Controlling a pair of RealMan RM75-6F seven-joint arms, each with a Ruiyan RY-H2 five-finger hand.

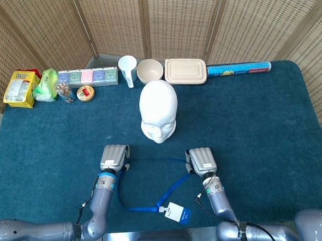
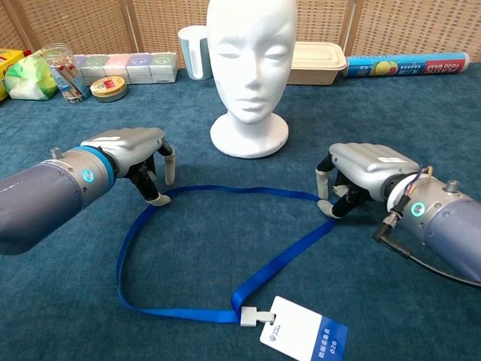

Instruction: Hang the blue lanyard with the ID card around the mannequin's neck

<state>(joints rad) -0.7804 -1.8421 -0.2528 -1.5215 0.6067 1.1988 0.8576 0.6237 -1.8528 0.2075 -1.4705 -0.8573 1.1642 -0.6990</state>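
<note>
- Chest view: the blue fabric lanyard is lying looped on the dark teal table cloth, in front of the white foam mannequin head, with its white and blue ID card nearest the camera.
- The left hand is at the strap's left bend with curled fingers.
- The right hand is apparently gripping the right bend; the contact is partly hidden.
- Both hands are sitting low over the cloth.

Lanyard flat on counter; left hand is beside it and right hand pinches it before mannequin.
</note>
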